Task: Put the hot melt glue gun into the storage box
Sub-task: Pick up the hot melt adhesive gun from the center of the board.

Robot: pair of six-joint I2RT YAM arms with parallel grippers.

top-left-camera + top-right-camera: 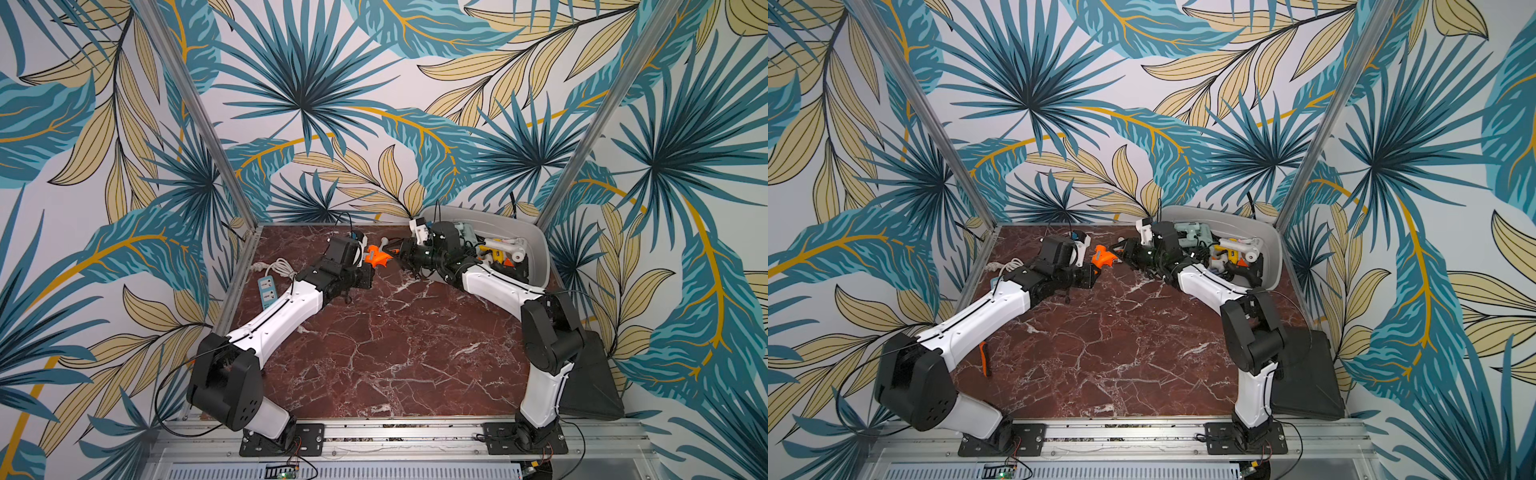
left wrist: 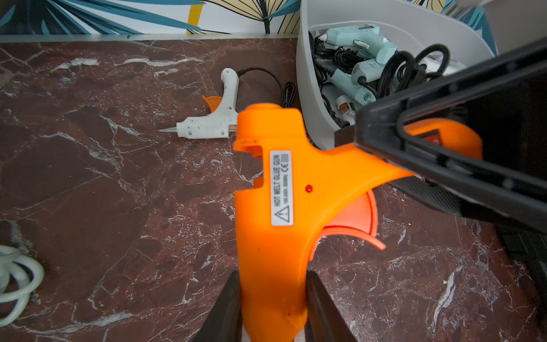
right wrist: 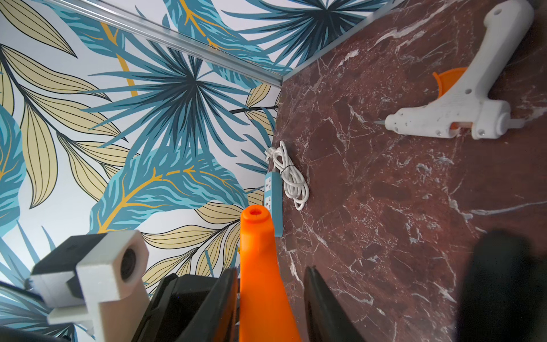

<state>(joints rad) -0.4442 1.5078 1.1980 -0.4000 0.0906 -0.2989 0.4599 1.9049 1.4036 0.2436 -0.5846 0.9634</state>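
I see a bright orange hot melt glue gun [image 2: 275, 189] with a white label in black print and a small red dot. The second glue gun [image 2: 213, 124] is white with an orange trigger. The storage box [image 2: 307, 97] is light grey and its glue guns [image 2: 364, 38] are pale mint. My table [image 2: 118, 177] is red-brown marble, veined white. The walls [image 1: 299, 95] show teal and beige leaves on mustard stems. The power strip [image 3: 273, 192] is blue and its cable [image 3: 291, 177] is white.

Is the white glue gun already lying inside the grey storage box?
No, the white glue gun lies on the marble table, outside the storage box.
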